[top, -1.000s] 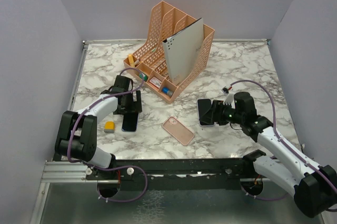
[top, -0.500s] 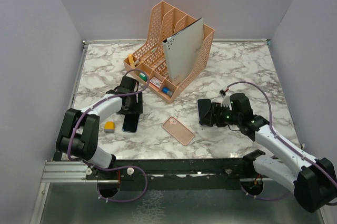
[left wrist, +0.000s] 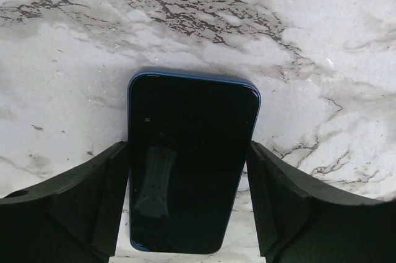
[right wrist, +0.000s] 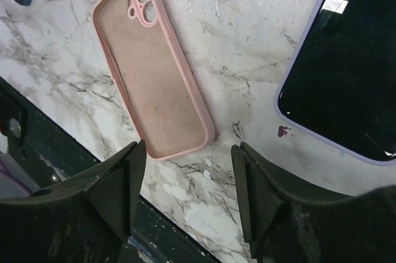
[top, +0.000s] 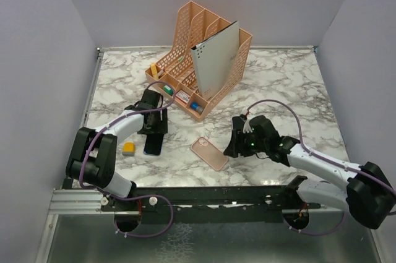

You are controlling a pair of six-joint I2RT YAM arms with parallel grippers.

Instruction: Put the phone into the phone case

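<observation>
Left gripper (left wrist: 187, 158) apparently clasping phone (left wrist: 193, 114), right gripper (right wrist: 187, 173) spread near case (right wrist: 154, 83)

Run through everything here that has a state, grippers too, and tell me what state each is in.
blue phone: flat on the table, screen up and dark.
left gripper: closed on the blue phone's long edges.
pink case: lying open side up, empty.
lilac phone: flat, screen up.
right gripper: open, holding nothing.
grey folder: upright in the organiser.
</observation>
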